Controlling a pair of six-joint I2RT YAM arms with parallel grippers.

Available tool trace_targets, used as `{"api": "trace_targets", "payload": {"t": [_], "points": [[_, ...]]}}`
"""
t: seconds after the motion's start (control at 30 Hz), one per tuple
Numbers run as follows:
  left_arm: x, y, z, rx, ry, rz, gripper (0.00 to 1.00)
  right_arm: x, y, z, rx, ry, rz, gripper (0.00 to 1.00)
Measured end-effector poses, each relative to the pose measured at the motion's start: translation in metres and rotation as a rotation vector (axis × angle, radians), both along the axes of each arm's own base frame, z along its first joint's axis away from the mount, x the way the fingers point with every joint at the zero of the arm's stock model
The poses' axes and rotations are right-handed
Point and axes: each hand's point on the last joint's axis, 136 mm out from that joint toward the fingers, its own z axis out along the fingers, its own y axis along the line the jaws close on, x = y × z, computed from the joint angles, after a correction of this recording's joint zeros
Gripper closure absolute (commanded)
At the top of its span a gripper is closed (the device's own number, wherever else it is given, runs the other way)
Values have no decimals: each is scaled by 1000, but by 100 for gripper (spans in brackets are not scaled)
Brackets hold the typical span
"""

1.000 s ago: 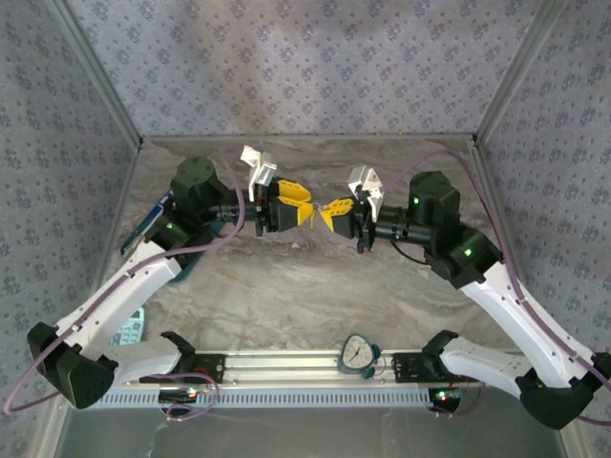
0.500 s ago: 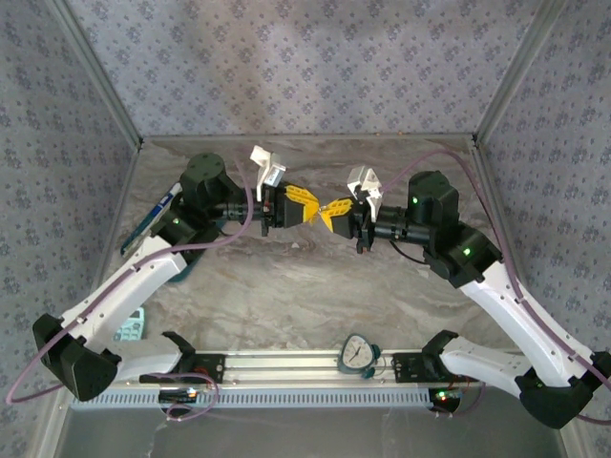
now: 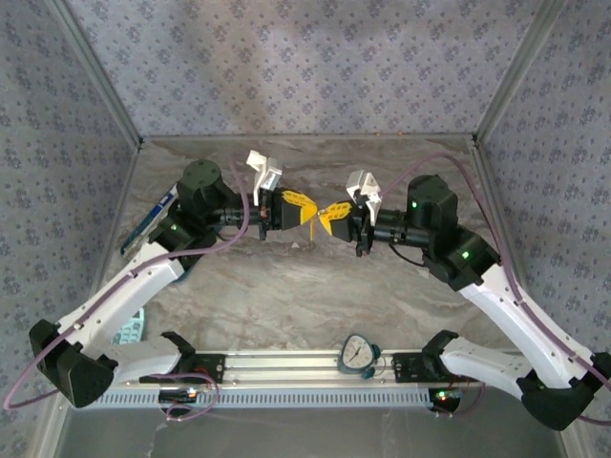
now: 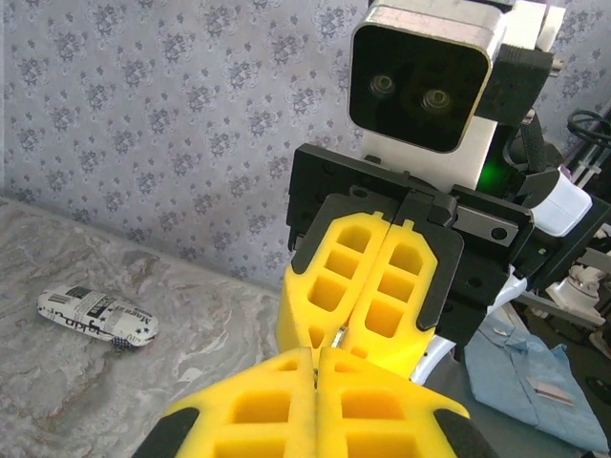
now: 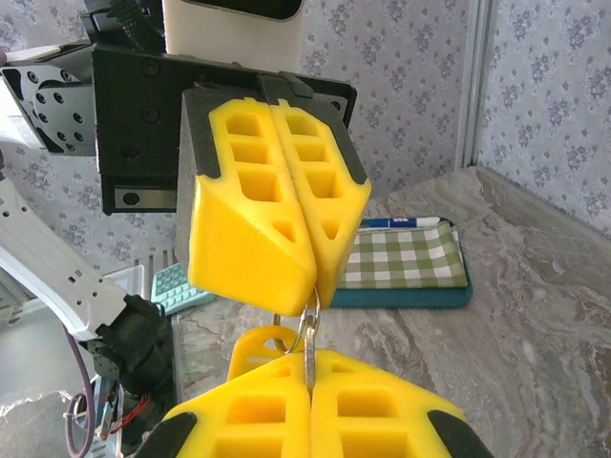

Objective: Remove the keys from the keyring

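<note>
The two arms meet tip to tip above the far half of the marbled grey counter [image 3: 286, 286]. The left gripper [image 3: 310, 206] and the right gripper [image 3: 323, 212] both have thick yellow fingers [image 5: 250, 239] of a foam-like material, cut with square and triangular hollows and narrowing into a wedge.

In the right wrist view the left gripper [image 5: 313, 284] comes down from above with its fingers pressed together, no gap along the seam. The right gripper [image 5: 310, 377] is also closed. Between them runs the keyring [image 5: 308, 334], a thin loop of shiny grey metal: its upper end goes into the seam of the left fingers and its lower end into the seam of the right fingers, so both pairs grip it. The key [image 5: 260, 341] shows as a small flat yellow head with a rounded hole, just beside the keyring, low on its left side, touching the top of the right fingers.

In the left wrist view a short metal end [image 4: 341, 336] comes out at the tip of the right gripper [image 4: 331, 332].

On the counter lie an oval pouch [image 4: 95, 315] with newspaper-like print and a green checked cloth [image 5: 401, 256] on a flat teal case [image 5: 401, 298].
</note>
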Motion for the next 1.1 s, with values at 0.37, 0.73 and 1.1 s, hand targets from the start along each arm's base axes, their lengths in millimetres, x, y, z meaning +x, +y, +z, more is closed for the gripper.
{"api": "trace_targets", "payload": {"t": [0.37, 0.73, 1.1], "points": [[1, 8, 1, -16, -1, 38, 88, -1, 0, 2, 8, -8, 4, 100], [3, 17, 9, -38, -27, 80, 67, 1, -4, 4, 9, -12, -14, 100], [3, 4, 15, -21, -28, 22, 60, 1, -1, -1, -1, 5, -1, 100]]}}
